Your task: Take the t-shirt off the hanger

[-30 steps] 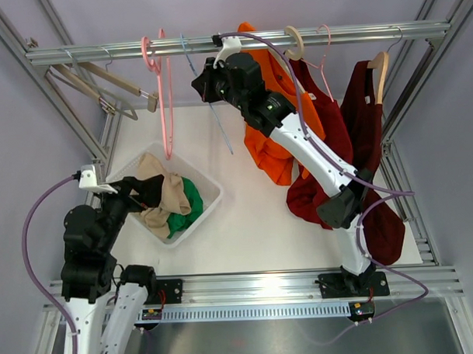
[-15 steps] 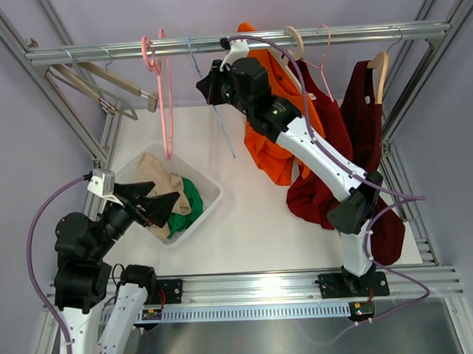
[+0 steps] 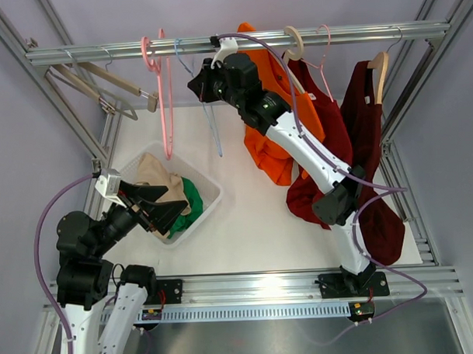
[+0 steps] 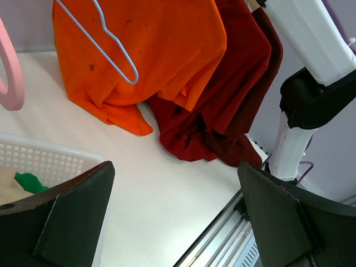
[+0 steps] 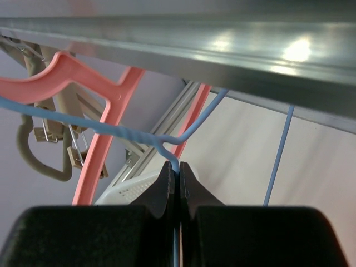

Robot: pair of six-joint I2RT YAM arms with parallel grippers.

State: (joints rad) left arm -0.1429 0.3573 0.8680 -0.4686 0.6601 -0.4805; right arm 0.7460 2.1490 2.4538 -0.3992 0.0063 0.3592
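Blue wire hanger, bare: its neck is pinched in the clenched right claw, just under the metal rail. Orange t-shirt hangs from the rail just to the right of that claw, with dark red shirts beyond it. Left claw is released, jaws spread wide, over the white basket of clothes.

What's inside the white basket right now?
A beige garment and a green garment lie bunched in the basket. The open left gripper hovers above and covers part of them; anything underneath is hidden.
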